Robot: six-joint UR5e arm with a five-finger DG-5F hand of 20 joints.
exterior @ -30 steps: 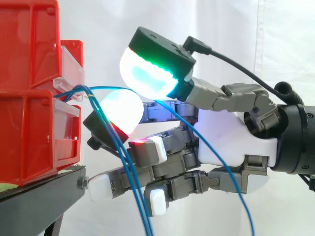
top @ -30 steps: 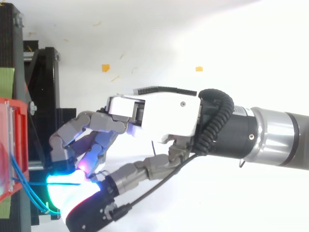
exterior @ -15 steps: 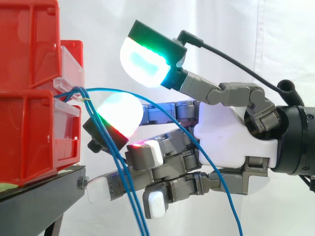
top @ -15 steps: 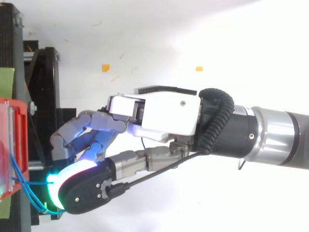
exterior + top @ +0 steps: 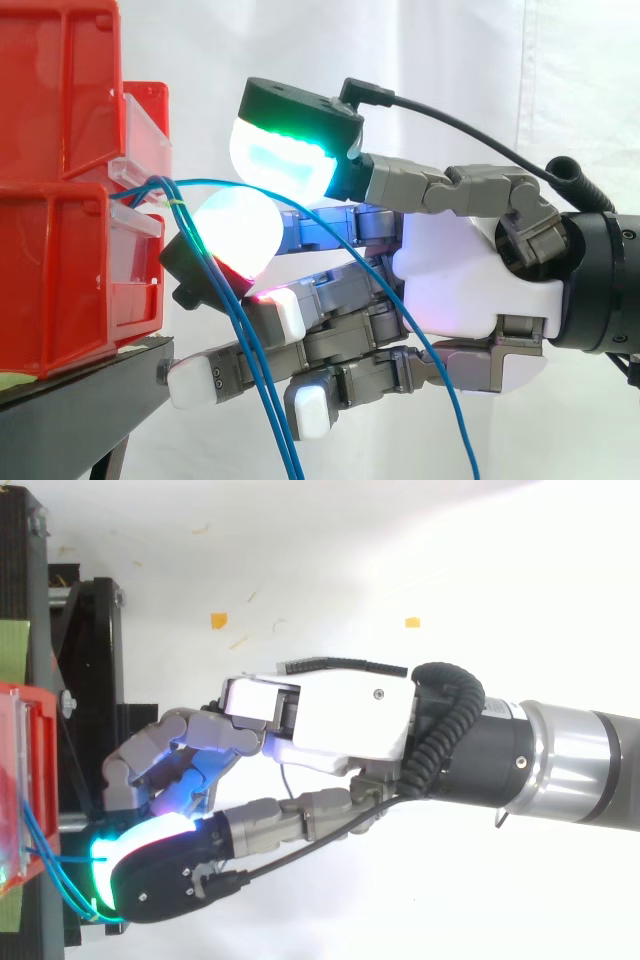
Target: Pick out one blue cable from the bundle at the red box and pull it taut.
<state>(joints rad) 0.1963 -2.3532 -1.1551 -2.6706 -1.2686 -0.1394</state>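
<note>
My fingers (image 5: pixel 238 232) and thumb pad are clamped on one blue cable (image 5: pixel 190 181), pinching its arc just off the red box (image 5: pixel 70 250), at nine o'clock from the hand (image 5: pixel 470 270). The cable looks thin, limp and slippery, so I'd grip near the box. The bundle (image 5: pixel 262 400) droops toward six o'clock. I can't see inside the box.

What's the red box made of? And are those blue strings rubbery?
The red box looks like hard, glossy moulded plastic: smooth walls with shine and stiff ribs. The thin blue cables look like wire in a smooth plastic or rubbery coat: they hold springy curves instead of hanging limp.
</note>
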